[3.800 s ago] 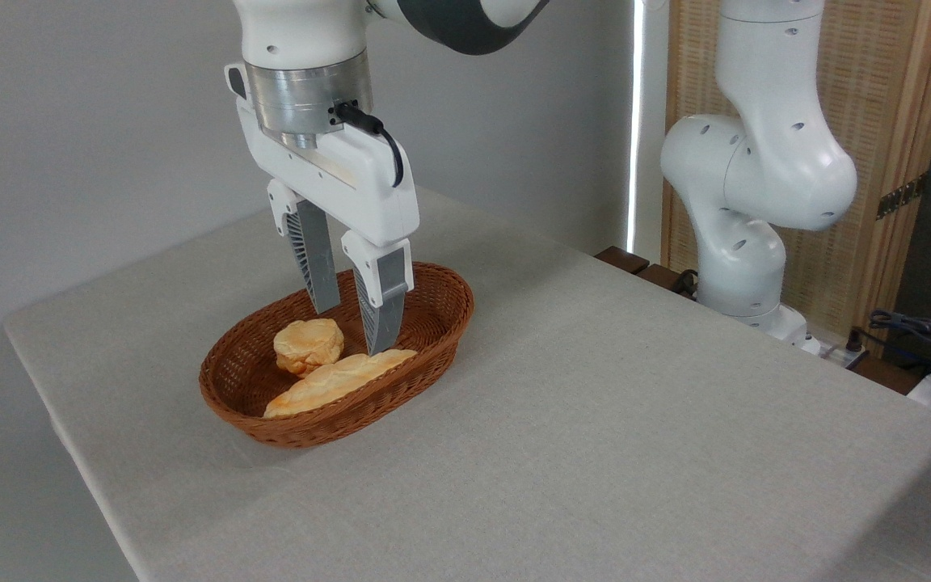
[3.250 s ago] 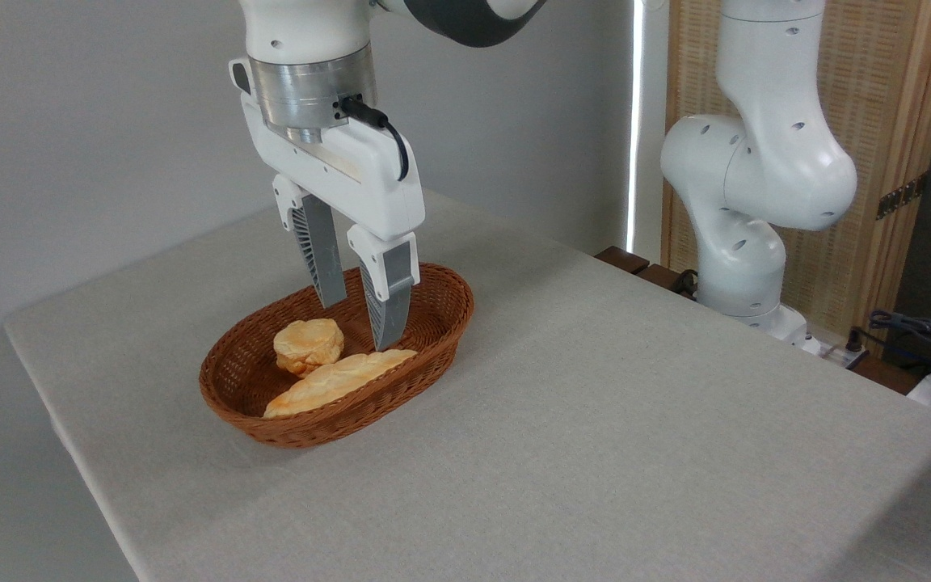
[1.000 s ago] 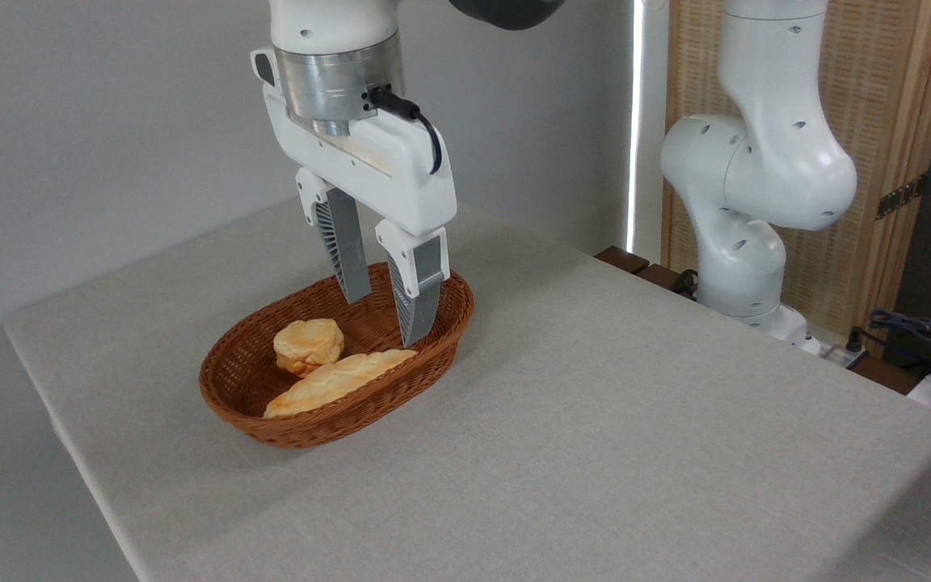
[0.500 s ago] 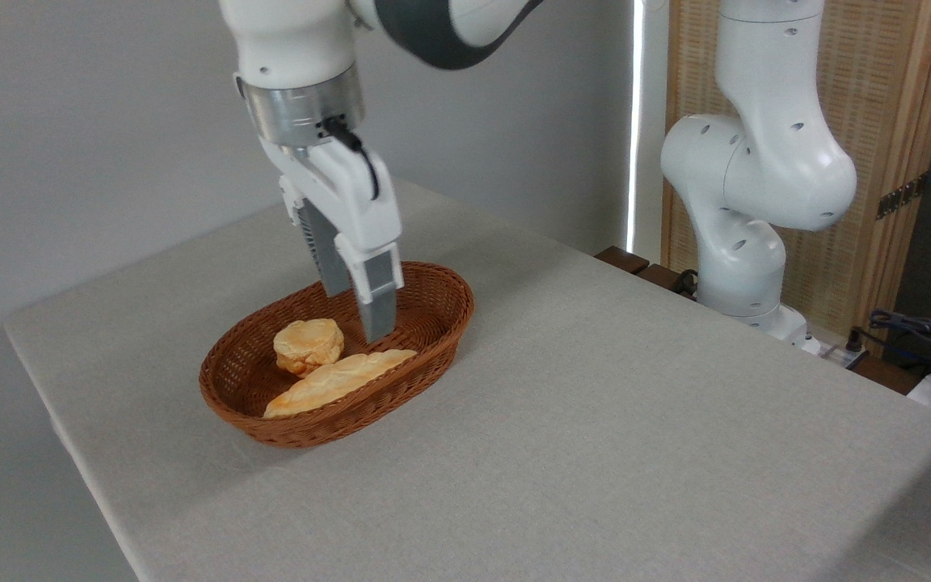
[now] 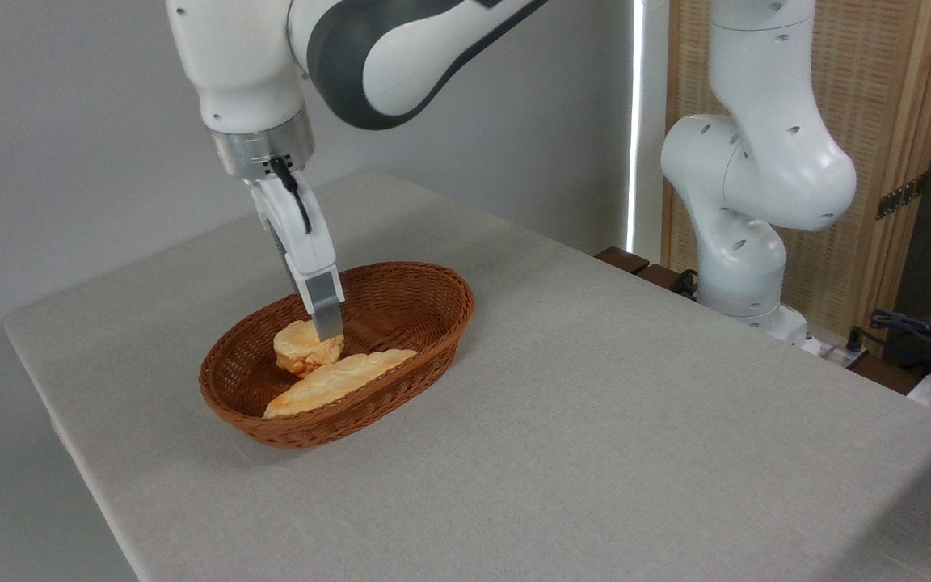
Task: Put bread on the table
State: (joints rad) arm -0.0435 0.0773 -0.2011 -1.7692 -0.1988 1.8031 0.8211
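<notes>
Golden bun sitting in wicker basket, beside long loaf. Gripper edge-on above it; finger spread impossible to tell. Straddle bun squarely, avoid loaf, pinch gently, lift clear toward table.

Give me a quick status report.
Gripper down at round bun, edge-on, jaw state unclear. Bun in basket, beside long loaf. Table open.

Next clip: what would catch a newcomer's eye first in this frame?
First the brown wicker basket on the left half of the grey table, holding a round golden bun and, in front of it, a long pale loaf. Next the white arm reaching down from above, its gripper seen edge-on at the bun's right side, so the opening cannot be judged.
</notes>
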